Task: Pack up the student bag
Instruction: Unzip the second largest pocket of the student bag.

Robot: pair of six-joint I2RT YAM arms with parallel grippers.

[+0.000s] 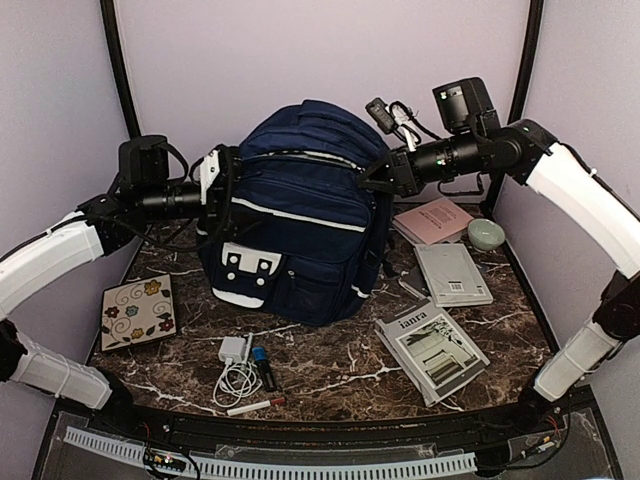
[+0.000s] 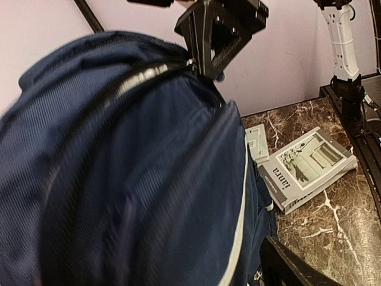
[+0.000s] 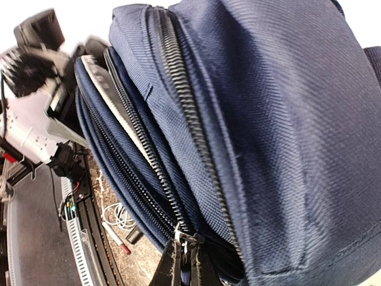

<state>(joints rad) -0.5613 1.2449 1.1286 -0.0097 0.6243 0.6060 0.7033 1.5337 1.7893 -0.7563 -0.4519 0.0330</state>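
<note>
The right gripper (image 3: 186, 265) is clenched on the zipper pull (image 3: 183, 234) of the backpack (image 1: 300, 230). The left gripper (image 1: 214, 188) sits with the backpack just ahead of it. Whether it is released or clenched cannot be told.

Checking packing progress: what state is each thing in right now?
student bag: upright; zip by the pull looks open
right gripper: shut on zip pull
left gripper: beside bag, opening unclear
magazine: closed, lying flat
floral notebook: closed, lying flat
pink book: closed, flat
charger cable: coiled
green bowl: upright
</note>
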